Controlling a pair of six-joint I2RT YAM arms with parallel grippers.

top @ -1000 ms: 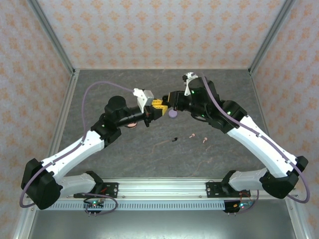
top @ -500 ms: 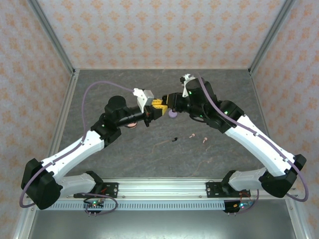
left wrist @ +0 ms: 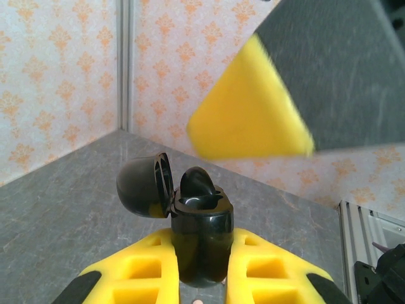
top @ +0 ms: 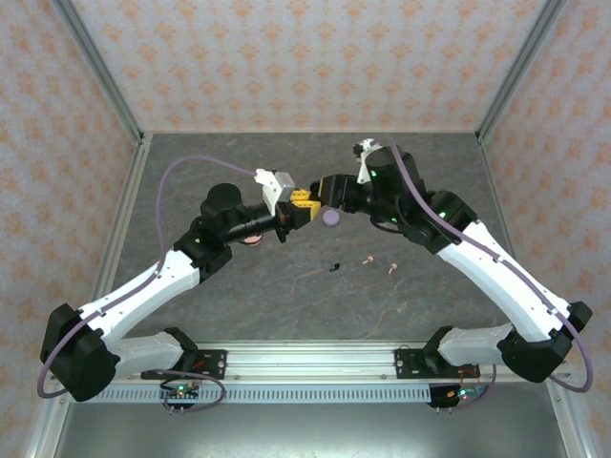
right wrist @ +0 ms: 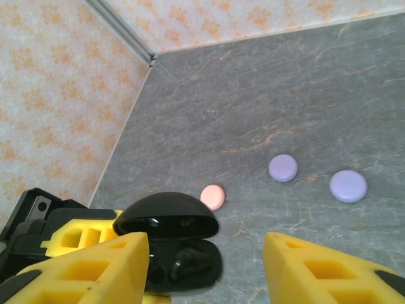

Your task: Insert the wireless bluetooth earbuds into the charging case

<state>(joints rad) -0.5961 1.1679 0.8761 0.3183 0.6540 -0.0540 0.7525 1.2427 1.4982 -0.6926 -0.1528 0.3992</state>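
over the middle of a grey table (top: 239, 305), the left gripper (left wrist: 202, 246) is clamped on a black charging case (left wrist: 201, 231). the case's lid (left wrist: 145, 187) is flipped open toward the back, and one black earbud (left wrist: 196, 182) sits inside. the right gripper (right wrist: 205, 247) hangs just above the case, yellow fingers spread apart. nearer on the table lie a loose black earbud (top: 335, 265) and, to its right, two pale pink earbuds (top: 368, 260). a lilac puck (top: 330, 218) rests just beside the grippers.
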